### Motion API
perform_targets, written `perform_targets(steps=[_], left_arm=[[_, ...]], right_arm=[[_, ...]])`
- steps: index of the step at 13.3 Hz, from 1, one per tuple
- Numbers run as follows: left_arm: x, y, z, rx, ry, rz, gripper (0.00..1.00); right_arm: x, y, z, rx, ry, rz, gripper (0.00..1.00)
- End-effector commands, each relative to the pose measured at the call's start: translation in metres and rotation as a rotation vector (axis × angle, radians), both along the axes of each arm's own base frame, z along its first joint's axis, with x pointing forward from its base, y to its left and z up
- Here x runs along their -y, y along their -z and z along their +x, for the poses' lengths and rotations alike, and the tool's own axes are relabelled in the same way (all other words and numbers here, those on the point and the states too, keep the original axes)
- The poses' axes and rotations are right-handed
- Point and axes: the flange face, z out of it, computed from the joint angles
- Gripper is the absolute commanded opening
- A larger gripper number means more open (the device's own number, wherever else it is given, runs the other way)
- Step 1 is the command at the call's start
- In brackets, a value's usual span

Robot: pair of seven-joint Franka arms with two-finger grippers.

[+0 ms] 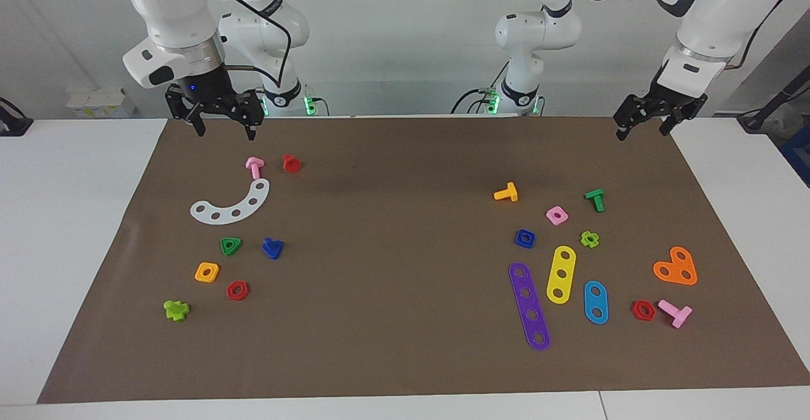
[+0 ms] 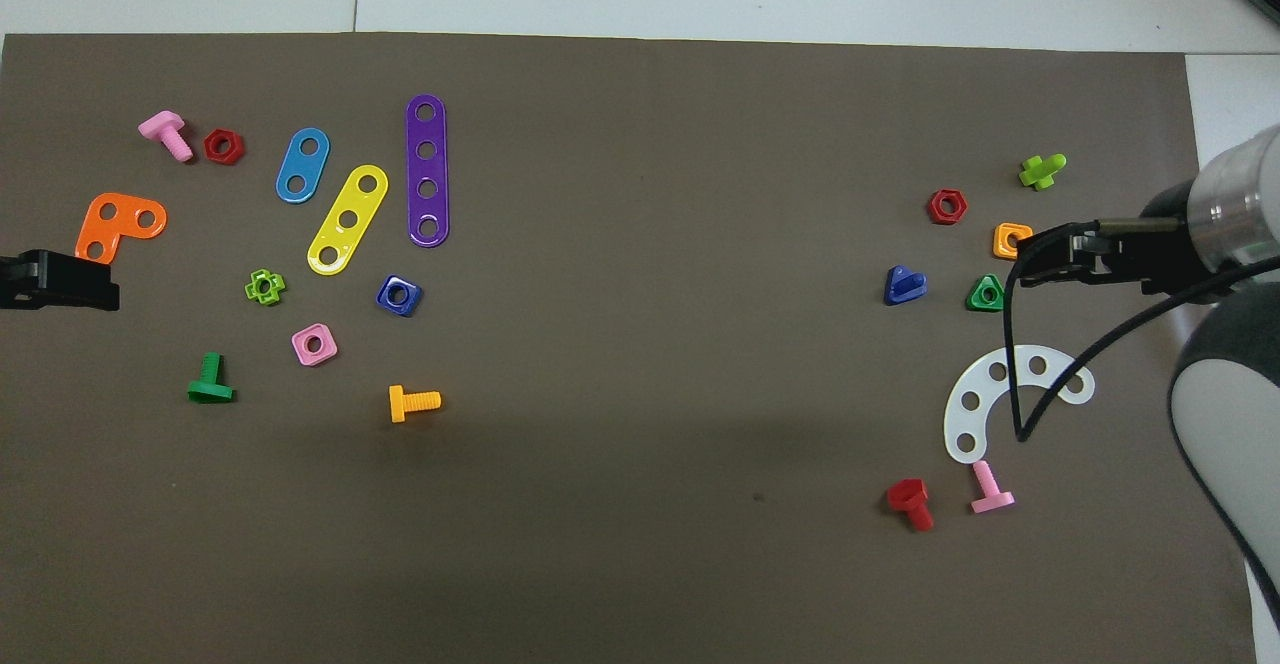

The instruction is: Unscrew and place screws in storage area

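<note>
The brown mat [image 1: 405, 357] is spread over the white table [image 1: 69, 230] and carries all the toy parts. Both arms are seen raised. The right gripper [image 1: 223, 128] is held in the air above the mat edge closest to the robots, at the right arm's end, with its fingers spread apart and nothing between them. The left gripper [image 1: 642, 128] is held over the mat corner at the left arm's end; its fingers are spread apart, and nothing is seen in it.

Below the right gripper, a pink screw [image 1: 254, 167] and a red screw [image 1: 291, 163] are found, with the white curved plate [image 1: 233, 205] just beside the pink one. The blue screw [image 1: 272, 248] is laid on the mat farther from the robots than that plate, beside the green triangular nut [image 1: 230, 245], well apart from either gripper.

The blue square nut [image 1: 524, 238] is set apart from its screw, toward the left arm's end, near the purple strip [image 1: 529, 306], the yellow strip [image 1: 560, 274] and the blue oval plate [image 1: 595, 302].
</note>
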Motion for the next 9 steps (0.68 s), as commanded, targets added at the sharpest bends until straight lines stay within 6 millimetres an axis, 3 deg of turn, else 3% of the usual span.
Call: perform_targets(steps=[1,4,9], left_arm=[[-0.003,-0.019,0.005,0.065,0.012,0.020,1.00],[0.001,-0.047,0.027,0.121,0.018,0.016,1.00],[0.004,-0.056,0.044,0.131,0.016,-0.032,1.00]], right_arm=[[0.003,0.002,-0.008,-0.015,-0.014,0.038,1.00],[0.003,0.003,-0.008,-0.019,-0.011,0.044,1.00],[0.005,0.005,-0.010,-0.017,-0.010,0.045,1.00]])
